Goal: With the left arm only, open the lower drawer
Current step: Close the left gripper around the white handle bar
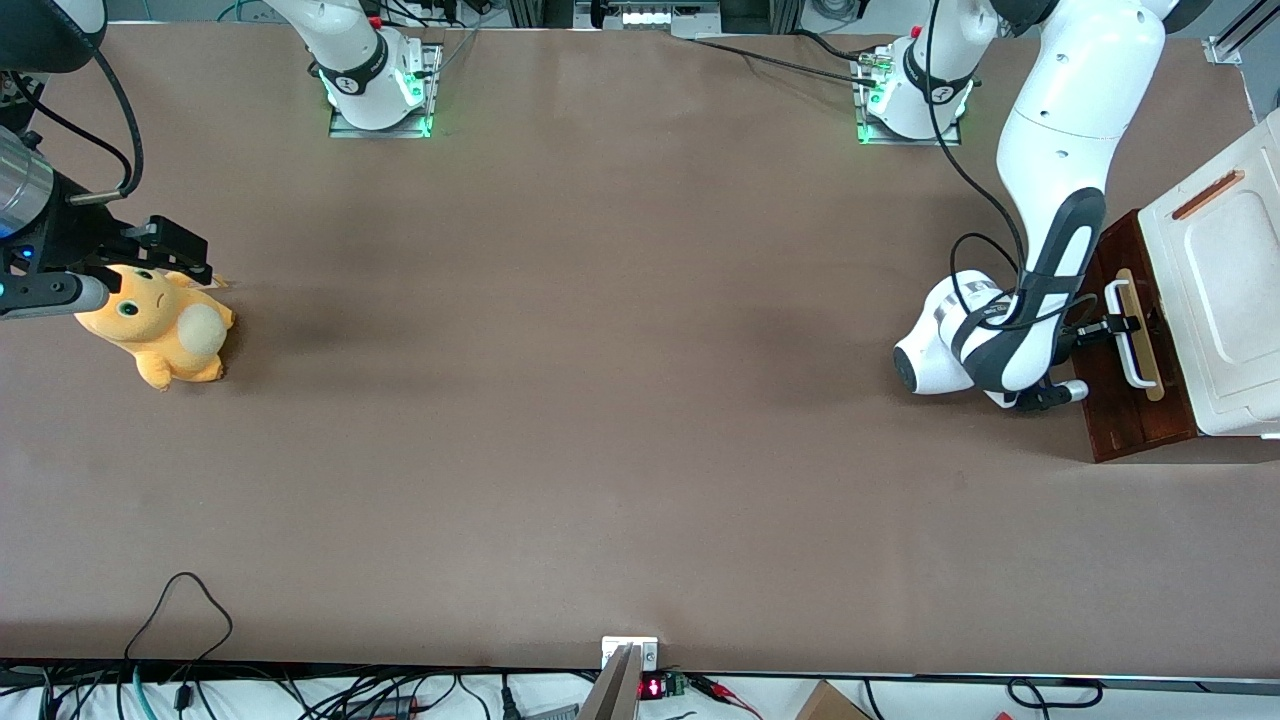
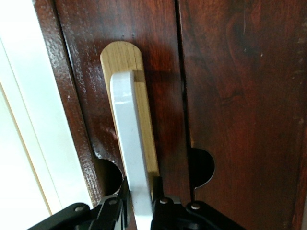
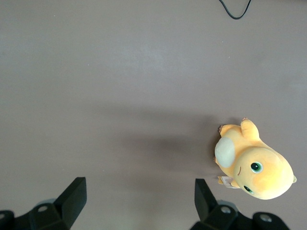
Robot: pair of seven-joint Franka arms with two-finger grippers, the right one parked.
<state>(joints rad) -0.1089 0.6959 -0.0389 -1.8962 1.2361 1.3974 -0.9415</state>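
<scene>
While the left arm (image 1: 1060, 170) reached down from its base toward the working arm's end of the table (image 1: 600, 400), its gripper (image 1: 1118, 325) sat right at the lower drawer (image 1: 1120, 400), at the white bar handle (image 1: 1128, 352). Wrist view: black fingers (image 2: 165, 206) stood on either side of the handle (image 2: 130, 158), closed round it, touching both flanks. Handle ran along a pale wood strip (image 2: 144, 120) w/ a rounded end; strip fixed flat on the dark reddish-brown front. Two half-round cutouts showed in the wood nr the fingers, one each side of the strip.

Drawer front faced toward the parked arm's end of the table. Above it sat the white boxy top part (image 1: 1215, 300) w/ an orange-brown slot (image 1: 1207, 195), its edge overhanging close to the handle. Whether the drawer was pulled out at all, can't tell from these views.

Room to move: in front of the drawer the brown table surface lay open, wide bare stretch toward the middle. Arm's elbow & wrist housing (image 1: 940, 345) filled the spot just in front of the drawer front. Nearer the front camera than the drawer, only bare tabletop up to the table edge.

Orange plush toy (image 1: 160, 330) lay well apart, at the parked arm's end of the table.
</scene>
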